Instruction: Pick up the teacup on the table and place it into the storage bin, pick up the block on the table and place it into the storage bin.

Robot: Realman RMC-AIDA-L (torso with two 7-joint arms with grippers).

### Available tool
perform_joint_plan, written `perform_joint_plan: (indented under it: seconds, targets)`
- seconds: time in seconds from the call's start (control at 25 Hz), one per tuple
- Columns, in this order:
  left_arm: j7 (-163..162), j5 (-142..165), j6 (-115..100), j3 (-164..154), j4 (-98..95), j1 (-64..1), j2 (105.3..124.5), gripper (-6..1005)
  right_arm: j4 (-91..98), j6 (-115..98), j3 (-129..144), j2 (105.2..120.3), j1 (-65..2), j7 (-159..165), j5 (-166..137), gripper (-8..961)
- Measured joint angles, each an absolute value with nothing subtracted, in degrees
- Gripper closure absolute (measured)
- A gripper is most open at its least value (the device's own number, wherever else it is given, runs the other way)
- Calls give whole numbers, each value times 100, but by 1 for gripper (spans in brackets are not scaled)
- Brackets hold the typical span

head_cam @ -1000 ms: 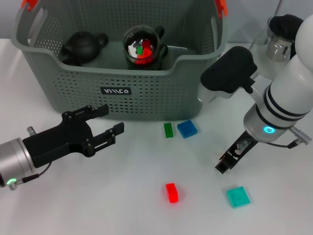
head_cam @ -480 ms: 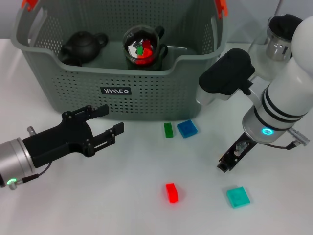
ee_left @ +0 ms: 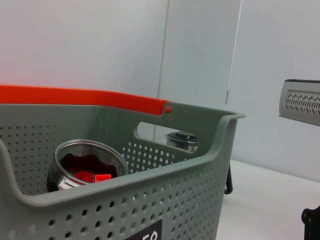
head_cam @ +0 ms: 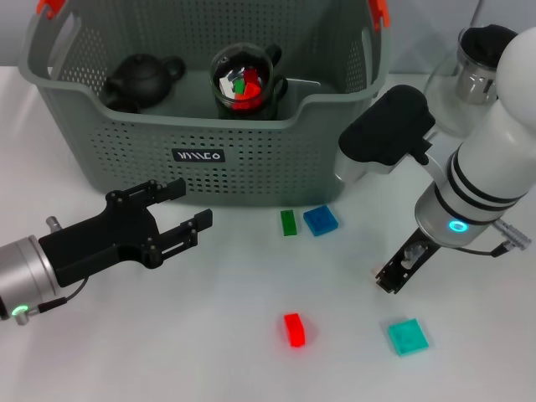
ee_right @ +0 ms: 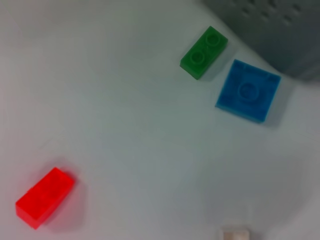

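Note:
The grey storage bin (head_cam: 251, 151) stands at the back of the table. A glass teacup (head_cam: 245, 82) sits upright inside it, holding red, green and white pieces. The left wrist view shows the teacup (ee_left: 87, 165) behind the storage bin's front wall (ee_left: 150, 200). Loose blocks lie on the table: green block (head_cam: 288, 222), blue block (head_cam: 320, 219), red block (head_cam: 293, 329), teal block (head_cam: 408, 337). My right gripper (head_cam: 394, 276) hangs just above the table, between the blue and teal blocks. My left gripper (head_cam: 177, 211) is open and empty, in front of the bin's left half.
A black teapot (head_cam: 141, 77) lies in the bin's left part. A glass jar with a metal collar (head_cam: 479, 71) stands at the back right, outside the bin. The right wrist view shows the green block (ee_right: 203, 52), blue block (ee_right: 248, 90) and red block (ee_right: 44, 197) on white tabletop.
The right gripper has been closing without moving from its place. The left arm and the blocks have not moved.

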State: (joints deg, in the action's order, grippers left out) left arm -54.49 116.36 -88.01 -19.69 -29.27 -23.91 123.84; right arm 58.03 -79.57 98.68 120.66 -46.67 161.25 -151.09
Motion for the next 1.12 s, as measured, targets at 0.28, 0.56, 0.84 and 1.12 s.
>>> perform_joint_plan:
  seconds: [0.28, 0.56, 0.84, 1.12]
  targets:
    - [-5449, 11637, -8797, -1943, -2927, -2391, 12378, 372, 6286, -8093, 9731, 12032, -4513, 16115, -15086, 753]
    - [-5447, 11597, -8842, -1643, -2950, -2389, 12315, 371, 7984, -9194, 8343, 12023, -3888, 15443, -14428, 753]
    - [-5471, 11664, -9430, -1544, -3040, -2279, 12069, 372, 8550, -10242, 6608, 12010, -3636, 14091, -12570, 752]
    - [-5680, 11717, -10261, -1392, -3470, -2051, 12007, 371, 8520, -10673, 5712, 11997, -3745, 13471, -11244, 752]
